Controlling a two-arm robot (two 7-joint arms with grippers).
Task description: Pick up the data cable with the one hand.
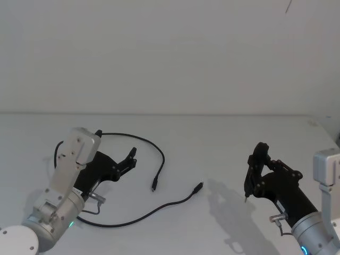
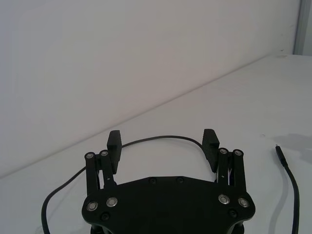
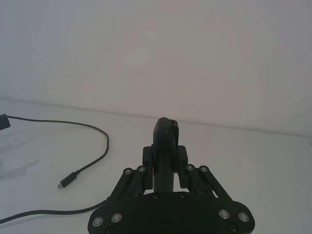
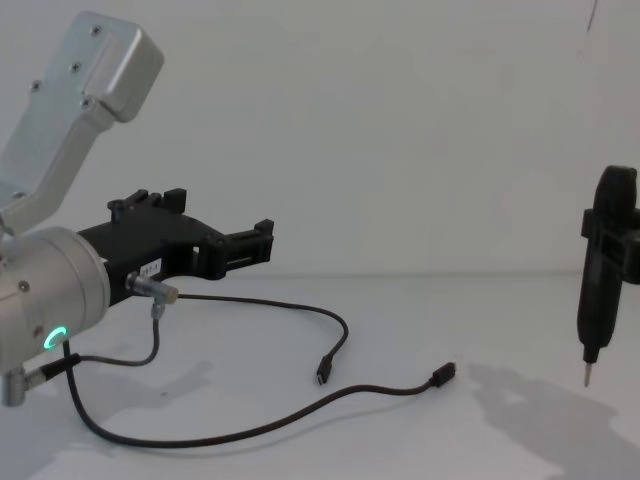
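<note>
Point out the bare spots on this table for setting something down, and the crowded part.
Bare: the back strip of the table beyond the data cable, and the middle patch between its plugs and the pen-shaped tool in the right gripper. Crowded: front left, where the cable loops by the open left gripper.

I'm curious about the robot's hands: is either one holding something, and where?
Right gripper clamps the pen-shaped tool by its upper body; left gripper is open and empty.
</note>
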